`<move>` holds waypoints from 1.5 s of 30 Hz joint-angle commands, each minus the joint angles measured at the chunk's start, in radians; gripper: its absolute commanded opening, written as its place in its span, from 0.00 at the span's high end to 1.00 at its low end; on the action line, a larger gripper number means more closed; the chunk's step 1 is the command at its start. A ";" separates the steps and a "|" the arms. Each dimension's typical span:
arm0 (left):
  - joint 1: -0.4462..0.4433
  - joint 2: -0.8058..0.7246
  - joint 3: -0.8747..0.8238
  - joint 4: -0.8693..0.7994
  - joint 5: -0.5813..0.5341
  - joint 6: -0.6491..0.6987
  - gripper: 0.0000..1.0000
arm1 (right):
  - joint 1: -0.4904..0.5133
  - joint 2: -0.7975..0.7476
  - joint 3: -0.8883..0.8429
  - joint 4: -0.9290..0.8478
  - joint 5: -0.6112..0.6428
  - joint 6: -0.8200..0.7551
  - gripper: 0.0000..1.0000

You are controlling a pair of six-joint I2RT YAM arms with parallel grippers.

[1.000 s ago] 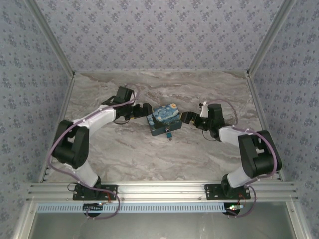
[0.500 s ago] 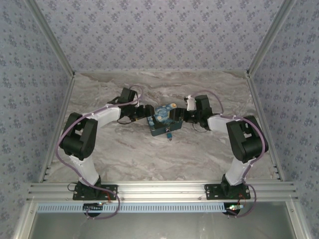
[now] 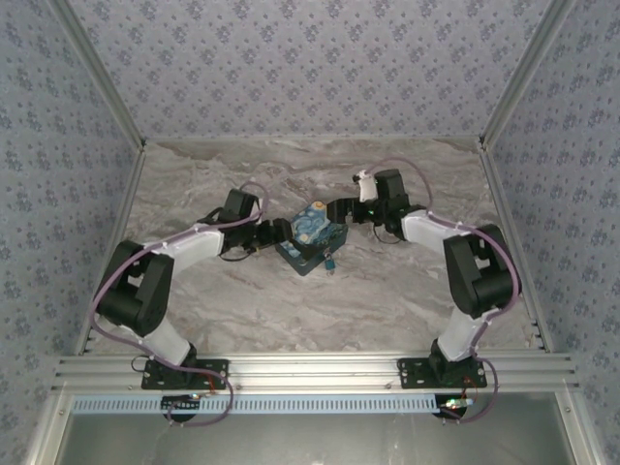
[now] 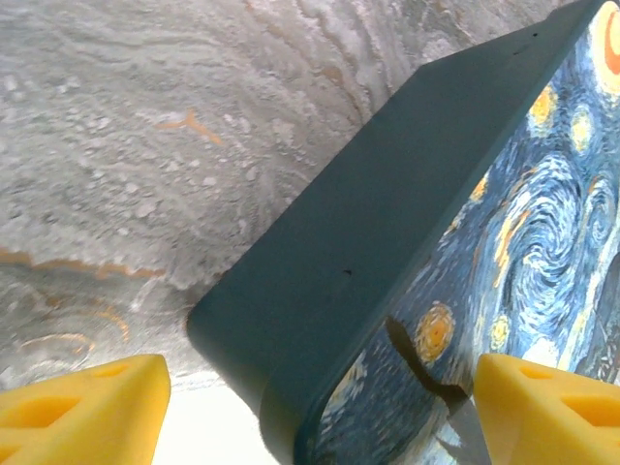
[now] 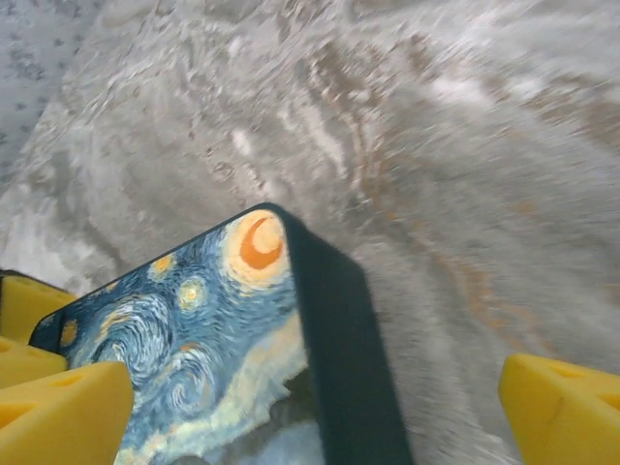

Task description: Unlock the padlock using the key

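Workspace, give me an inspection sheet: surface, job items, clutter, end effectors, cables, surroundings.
Surface: marble-look table.
Job's things: padlock hangs on the near side of the starry-night box; key too small to make out.
Clutter: nothing seen.
End effectors: left end effector and right end effector both open, straddling opposite ends of the box.
Cables: purple cables run along each arm.
Surroundings: patterned walls, aluminium rail.

Padlock [image 3: 330, 260] tiny, locked or open unreadable; box [image 4: 339, 281] cropped by frame edges; tabletop [image 5: 436, 145] blurred.
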 commanded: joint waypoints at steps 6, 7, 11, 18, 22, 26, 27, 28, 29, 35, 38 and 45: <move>0.001 -0.147 -0.008 -0.090 -0.098 0.000 0.18 | 0.173 -0.355 -0.236 -0.151 0.431 -0.090 0.09; 0.000 -0.161 -0.006 -0.097 -0.101 0.004 0.18 | 0.211 -0.378 -0.254 -0.173 0.481 -0.081 0.11; -0.003 -0.188 0.023 -0.134 -0.100 0.013 0.18 | 0.357 -0.416 -0.304 -0.234 0.662 0.025 0.21; -0.009 -0.145 0.040 -0.149 -0.089 0.019 0.13 | 0.540 -0.270 -0.246 -0.294 0.827 0.111 0.27; -0.012 -0.098 0.039 -0.138 -0.054 0.018 0.12 | 0.581 -0.188 -0.210 -0.282 0.860 0.114 0.30; -0.026 -0.070 0.033 -0.124 -0.056 0.012 0.11 | 0.592 -0.131 -0.183 -0.266 0.869 0.106 0.34; -0.029 -0.064 0.034 -0.121 -0.059 0.010 0.11 | 0.594 -0.120 -0.179 -0.262 0.869 0.102 0.35; -0.031 -0.061 0.034 -0.119 -0.060 0.008 0.11 | 0.595 -0.112 -0.174 -0.260 0.867 0.097 0.35; -0.032 -0.058 0.032 -0.118 -0.061 0.005 0.11 | 0.598 -0.103 -0.172 -0.259 0.868 0.094 0.36; -0.035 -0.039 0.036 -0.119 -0.074 0.003 0.10 | 0.609 -0.070 -0.188 -0.227 0.868 0.092 0.39; -0.035 -0.027 0.038 -0.122 -0.084 0.002 0.11 | 0.612 -0.052 -0.191 -0.217 0.868 0.089 0.40; -0.035 -0.014 0.036 -0.124 -0.101 0.003 0.11 | 0.613 -0.027 -0.204 -0.204 0.887 0.085 0.45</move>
